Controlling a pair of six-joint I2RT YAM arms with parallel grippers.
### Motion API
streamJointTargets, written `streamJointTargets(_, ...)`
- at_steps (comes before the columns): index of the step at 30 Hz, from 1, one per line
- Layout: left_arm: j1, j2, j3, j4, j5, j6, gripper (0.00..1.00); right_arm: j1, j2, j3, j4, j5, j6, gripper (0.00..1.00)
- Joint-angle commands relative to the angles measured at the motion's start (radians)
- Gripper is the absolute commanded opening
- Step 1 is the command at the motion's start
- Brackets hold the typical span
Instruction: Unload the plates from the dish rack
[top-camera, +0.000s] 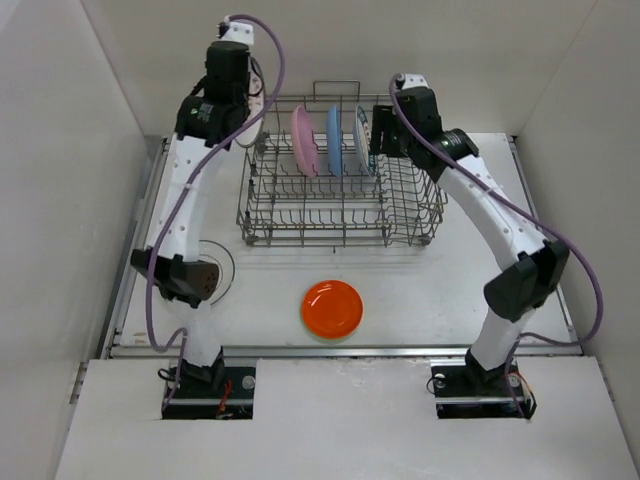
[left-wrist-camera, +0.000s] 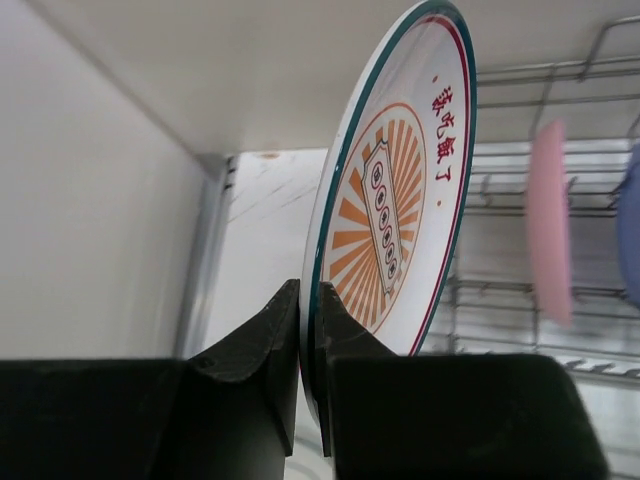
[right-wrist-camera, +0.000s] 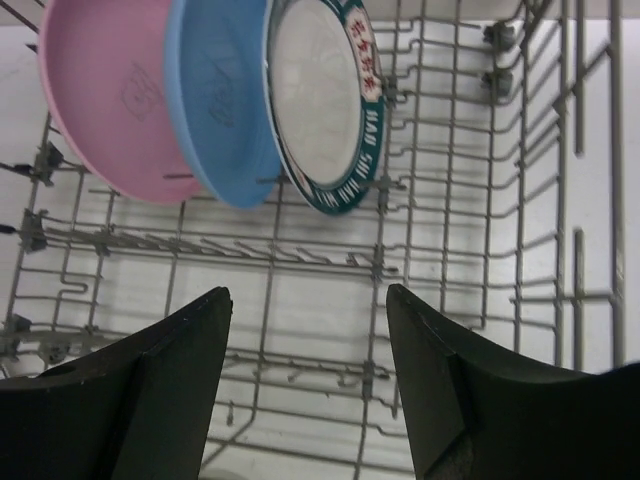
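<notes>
The grey wire dish rack (top-camera: 340, 238) stands at the back middle of the table. A pink plate (top-camera: 304, 140), a blue plate (top-camera: 335, 140) and a white plate with a dark teal lettered rim (top-camera: 362, 140) stand upright in it. My left gripper (left-wrist-camera: 308, 295) is shut on the rim of a white plate with an orange sunburst and red lettering (left-wrist-camera: 400, 180), held on edge above the rack's left back corner. My right gripper (right-wrist-camera: 308, 300) hangs open over the rack's wires (right-wrist-camera: 450, 200), just short of the teal-rimmed plate (right-wrist-camera: 320, 100), the blue plate (right-wrist-camera: 220, 100) and the pink plate (right-wrist-camera: 105, 100).
An orange plate (top-camera: 332, 308) lies flat on the table in front of the rack. A pale ringed plate (top-camera: 226, 262) lies at the front left, half hidden under my left arm's elbow. White walls close in the left, right and back.
</notes>
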Motion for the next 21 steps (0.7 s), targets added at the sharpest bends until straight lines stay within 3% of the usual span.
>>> streamJointTargets(1,0.074,-0.188,-0.04,-0.092,-0.091,0.038,0.0,0.003,0.114,0.169,0.062,-0.017,-0.047,0.69)
streamJointTargets(3,0.12,-0.277,-0.101,-0.15,-0.059,0.02,0.0,0.003,0.212,0.24,0.062,-0.026,-0.047,0.68)
streamJointTargets(7,0.284,-0.36,-0.193,-0.345,0.135,-0.019,0.0,-0.017,0.347,0.38,0.062,-0.072,-0.056,0.68)
streamJointTargets(11,0.356,-0.382,-0.359,-0.507,0.246,0.046,0.0,-0.035,0.439,0.434,0.083,-0.072,-0.068,0.68)
streamJointTargets(15,0.461,-0.445,-0.641,-0.473,0.338,0.066,0.0,-0.035,0.492,0.443,0.103,-0.072,-0.079,0.66)
streamJointTargets(21,0.562,-0.396,-0.844,-0.449,0.466,0.193,0.0,-0.035,0.512,0.381,0.164,-0.104,-0.079,0.59)
